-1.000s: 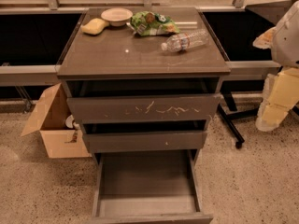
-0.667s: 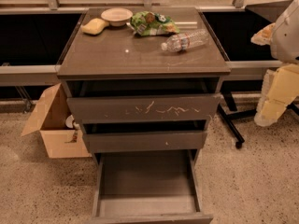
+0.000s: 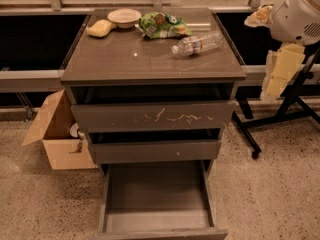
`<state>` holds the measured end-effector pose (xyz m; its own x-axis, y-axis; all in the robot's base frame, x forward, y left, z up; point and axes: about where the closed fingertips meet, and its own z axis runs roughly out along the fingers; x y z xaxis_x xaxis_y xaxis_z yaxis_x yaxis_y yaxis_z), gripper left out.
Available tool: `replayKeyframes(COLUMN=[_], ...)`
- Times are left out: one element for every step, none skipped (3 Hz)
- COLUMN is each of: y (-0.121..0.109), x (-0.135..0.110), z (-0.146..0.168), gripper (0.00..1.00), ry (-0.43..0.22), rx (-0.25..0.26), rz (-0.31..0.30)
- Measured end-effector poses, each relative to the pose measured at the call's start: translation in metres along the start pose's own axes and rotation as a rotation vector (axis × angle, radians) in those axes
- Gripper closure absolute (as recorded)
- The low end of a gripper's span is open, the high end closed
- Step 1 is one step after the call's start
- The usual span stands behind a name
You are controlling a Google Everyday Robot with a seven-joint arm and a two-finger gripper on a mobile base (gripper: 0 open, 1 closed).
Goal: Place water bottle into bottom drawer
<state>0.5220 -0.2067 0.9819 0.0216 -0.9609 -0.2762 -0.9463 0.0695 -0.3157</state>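
The water bottle (image 3: 197,43) lies on its side on the right part of the cabinet top (image 3: 125,59), its white cap pointing left. The bottom drawer (image 3: 157,219) is pulled open below, and its smooth grey floor is bare. My gripper (image 3: 277,76) hangs off the white arm at the right edge of the view. It is to the right of the cabinet, beside the top's right edge, apart from the bottle and holding nothing that I can see.
A white bowl (image 3: 124,17), a yellow sponge (image 3: 100,28) and a green snack bag (image 3: 162,25) sit at the back of the cabinet top. An open cardboard box (image 3: 55,134) stands on the floor at left. A black stand's legs (image 3: 270,119) are at right.
My gripper and arm have shifted a little to the left, closer to the cabinet top's right edge. The bottle and the drawers have not moved.
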Motion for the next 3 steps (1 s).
replayKeyframes(y=[-0.024,-0.027,-0.052], x=[-0.010,-0.010,-0.005], z=[0.021,0.023,0.038], gripper=[0.00,0.00,0.00], ry=[-0.075,-0.083,-0.149], rx=[0.019,0.024,0.062], rz=[-0.044,-0.047,-0.069])
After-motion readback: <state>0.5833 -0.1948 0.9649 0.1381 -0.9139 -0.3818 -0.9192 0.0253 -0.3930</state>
